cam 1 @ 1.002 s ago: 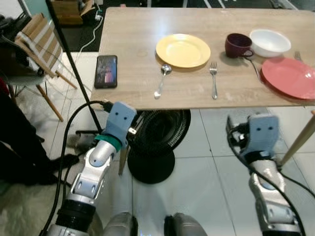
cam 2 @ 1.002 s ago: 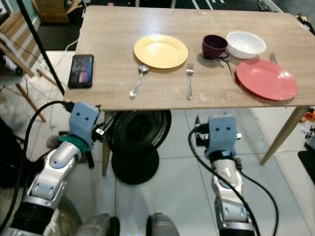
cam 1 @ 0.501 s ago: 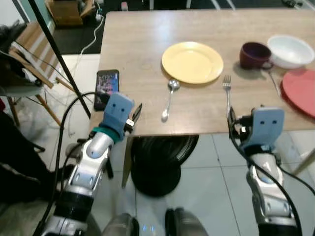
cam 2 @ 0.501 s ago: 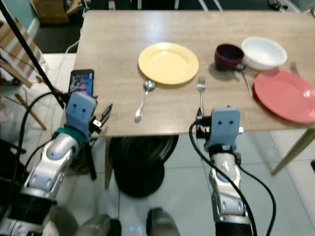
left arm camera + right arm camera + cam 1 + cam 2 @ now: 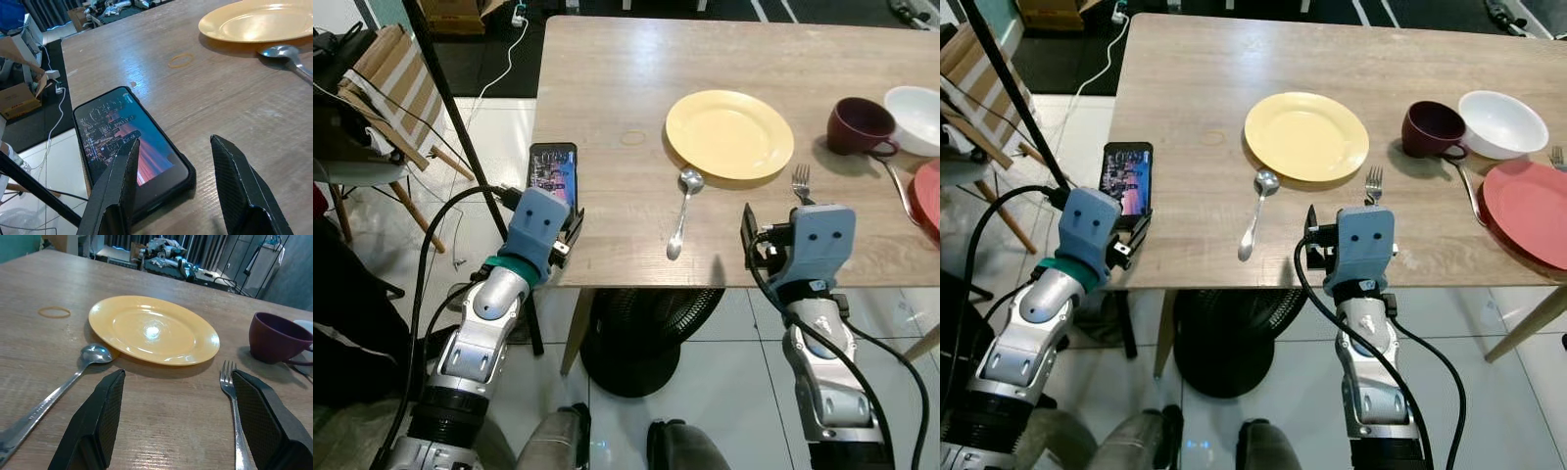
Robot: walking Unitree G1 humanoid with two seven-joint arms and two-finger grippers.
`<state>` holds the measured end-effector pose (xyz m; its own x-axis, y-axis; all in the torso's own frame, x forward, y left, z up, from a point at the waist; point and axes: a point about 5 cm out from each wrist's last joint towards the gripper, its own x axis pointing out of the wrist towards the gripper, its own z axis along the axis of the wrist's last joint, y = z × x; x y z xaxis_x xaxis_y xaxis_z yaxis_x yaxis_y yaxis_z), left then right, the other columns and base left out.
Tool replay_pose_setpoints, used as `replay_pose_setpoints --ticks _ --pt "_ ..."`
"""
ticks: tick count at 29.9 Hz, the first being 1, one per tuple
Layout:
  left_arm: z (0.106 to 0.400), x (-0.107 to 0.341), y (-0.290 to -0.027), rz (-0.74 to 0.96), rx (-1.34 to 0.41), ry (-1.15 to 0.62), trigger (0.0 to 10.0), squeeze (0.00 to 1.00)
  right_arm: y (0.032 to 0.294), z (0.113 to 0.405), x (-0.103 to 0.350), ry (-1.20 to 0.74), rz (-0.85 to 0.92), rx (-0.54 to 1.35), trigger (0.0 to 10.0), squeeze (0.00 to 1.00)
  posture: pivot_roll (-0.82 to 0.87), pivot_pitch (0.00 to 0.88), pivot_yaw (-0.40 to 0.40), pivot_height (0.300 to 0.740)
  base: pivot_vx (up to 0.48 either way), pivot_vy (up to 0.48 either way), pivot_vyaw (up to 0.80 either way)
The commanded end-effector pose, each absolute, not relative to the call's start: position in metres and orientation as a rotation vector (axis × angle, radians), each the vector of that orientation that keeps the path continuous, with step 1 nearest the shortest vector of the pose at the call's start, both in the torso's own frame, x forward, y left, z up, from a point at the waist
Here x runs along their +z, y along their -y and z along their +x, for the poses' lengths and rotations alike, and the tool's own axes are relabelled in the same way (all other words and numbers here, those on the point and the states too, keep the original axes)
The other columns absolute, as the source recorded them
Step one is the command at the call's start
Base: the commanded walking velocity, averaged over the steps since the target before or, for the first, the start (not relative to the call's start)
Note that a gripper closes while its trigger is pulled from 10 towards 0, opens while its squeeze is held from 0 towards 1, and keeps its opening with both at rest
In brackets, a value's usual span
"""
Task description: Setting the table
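A yellow plate (image 5: 728, 133) lies on the wooden table (image 5: 607, 59), with a spoon (image 5: 681, 211) at its near left and a fork (image 5: 800, 182) at its near right. Further right stand a maroon cup (image 5: 860, 125), a white bowl (image 5: 915, 106) and a red plate (image 5: 1533, 212). My left gripper (image 5: 173, 147) is open at the table's near left corner, just over a black phone (image 5: 127, 142). Over the table's front edge, my right gripper (image 5: 177, 377) is open and empty between spoon and fork, facing the plate.
A rubber band (image 5: 633, 137) lies left of the yellow plate. Another utensil handle (image 5: 898, 191) lies beside the cup. A black fan (image 5: 651, 333) stands under the table. A folding chair (image 5: 382, 88) and a black pole (image 5: 450, 108) stand at the left.
The camera has come closer to the table and shifted left. Both arms have come forward to the table's front edge, the left one reaching the phone.
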<state>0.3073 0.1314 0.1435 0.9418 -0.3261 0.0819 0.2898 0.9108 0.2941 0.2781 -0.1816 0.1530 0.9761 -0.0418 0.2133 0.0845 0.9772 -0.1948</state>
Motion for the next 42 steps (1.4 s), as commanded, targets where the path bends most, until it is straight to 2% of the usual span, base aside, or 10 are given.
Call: replay_pose_setpoints --ticks 1,5,11,16,18,24,31,33,36,42 --pt "0.307 0.141 -0.13 0.278 -0.321 0.114 10.0 0.0 0.177 0.279 0.146 0.164 -0.206 -0.041 10.0 0.0 -0.02 0.074 0.046 0.74 0.0 0.0 0.0" --pt "0.305 0.141 -0.133 0.268 -0.336 0.072 10.0 0.0 0.156 0.285 0.138 0.062 -0.212 0.047 10.0 0.0 -0.01 0.085 0.036 0.74 0.0 0.0 0.0" --pt "0.302 0.142 -0.137 0.269 -0.343 0.053 10.0 0.0 0.151 0.295 0.128 -0.018 -0.181 -0.003 10.0 0.0 0.01 0.093 0.026 0.74 0.0 0.0 0.0" --pt "0.302 0.149 -0.141 0.267 -0.333 0.062 10.0 0.0 0.16 0.309 0.127 -0.043 -0.191 -0.111 10.0 0.0 0.04 0.096 0.019 0.74 0.0 0.0 0.0" --pt "0.302 0.156 -0.142 0.269 -0.351 0.071 10.0 0.0 0.178 0.317 0.136 -0.036 -0.208 -0.183 10.0 0.0 0.04 0.1 0.014 0.74 0.0 0.0 0.0" --pt "0.299 0.163 -0.141 0.275 -0.4 0.077 10.0 0.0 0.197 0.319 0.143 -0.032 -0.226 -0.226 10.0 0.0 0.04 0.102 0.012 0.74 0.0 0.0 0.0" --pt "0.279 0.185 -0.141 0.378 -0.735 0.062 10.0 0.0 0.247 0.314 0.134 -0.116 -0.216 -0.226 10.0 0.0 0.04 0.117 0.034 0.74 0.0 0.0 0.0" --pt "0.279 0.185 -0.141 0.378 -0.735 0.062 10.0 0.0 0.247 0.314 0.134 -0.116 -0.216 -0.226 10.0 0.0 0.04 0.117 0.034 0.74 0.0 0.0 0.0" --pt "0.275 0.198 -0.124 0.439 -0.914 0.093 10.0 0.0 0.256 0.319 0.122 -0.209 -0.098 -0.181 10.0 0.0 0.05 0.115 0.037 0.74 0.0 0.0 0.0" --pt "0.276 0.202 -0.112 0.508 -0.993 0.117 10.0 0.0 0.251 0.323 0.115 -0.247 0.002 -0.145 10.0 0.0 0.06 0.11 0.034 0.74 0.0 0.0 0.0"
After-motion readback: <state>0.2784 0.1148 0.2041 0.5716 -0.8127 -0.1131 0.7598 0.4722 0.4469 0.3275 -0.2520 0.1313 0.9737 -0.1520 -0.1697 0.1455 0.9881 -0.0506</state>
